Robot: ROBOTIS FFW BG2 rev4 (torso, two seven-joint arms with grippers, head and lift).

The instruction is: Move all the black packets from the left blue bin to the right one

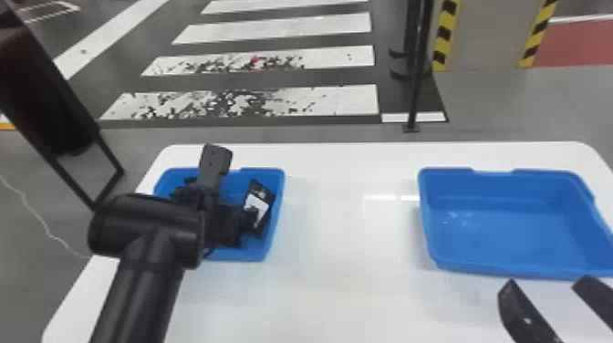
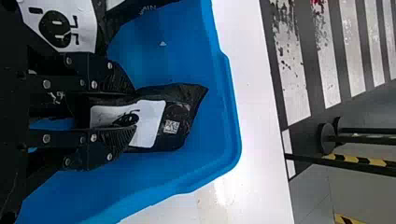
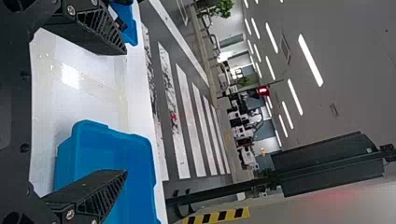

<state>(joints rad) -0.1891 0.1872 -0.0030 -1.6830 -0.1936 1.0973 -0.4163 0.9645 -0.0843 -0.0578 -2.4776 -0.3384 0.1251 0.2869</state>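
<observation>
The left arm leans out over the left blue bin (image 1: 262, 172), and its gripper (image 1: 248, 219) is down inside, two fingers pinched around a black packet (image 1: 261, 205) with a white label. The packet sits between them in the bin's right half, toward the far side, its wider end poking out past the fingertips. The right gripper (image 1: 547, 280) is over the table (image 1: 346, 273), on the near side of the right blue bin (image 1: 511, 228), its fingers spread wide with a gap between.

I count two bins on one white table, and at least two packets; the arm hides too much for me to be sure of the total. Another black packet (image 2: 60, 23), white-labelled too, lies in the left bin beside the gripped one. Inside the right bin I see its bare blue floor.
</observation>
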